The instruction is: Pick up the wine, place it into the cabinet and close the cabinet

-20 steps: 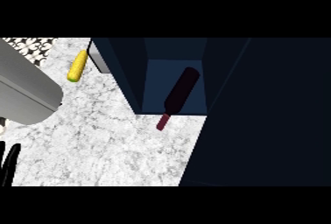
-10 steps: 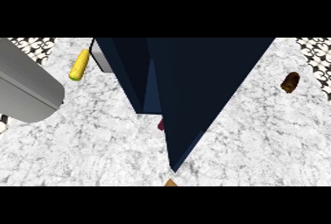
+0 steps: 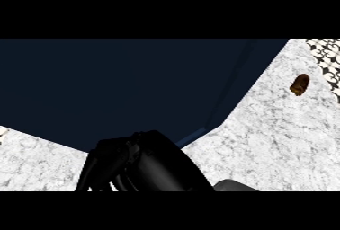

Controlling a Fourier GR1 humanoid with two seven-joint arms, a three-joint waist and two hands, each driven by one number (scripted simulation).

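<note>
The dark blue cabinet door (image 3: 119, 90) fills the upper left and middle of the head view and covers the cabinet's inside. The wine bottle is hidden behind it. My right hand (image 3: 143, 164) shows at the bottom centre, just under the door's lower edge, with its fingers (image 3: 96, 168) long and fairly straight and nothing in them. Its grey forearm (image 3: 232, 185) enters from the lower edge. My left hand does not show.
White marble counter (image 3: 266, 143) lies to the right and at the lower left. A small brown object (image 3: 300, 84) sits on the counter at the far right. A patterned floor (image 3: 327, 54) runs along the upper right corner.
The door has swung leftward across the view and now hides the cabinet's inside and the bottle. My right hand has come into view under it. The yellow object at the left is out of sight.
</note>
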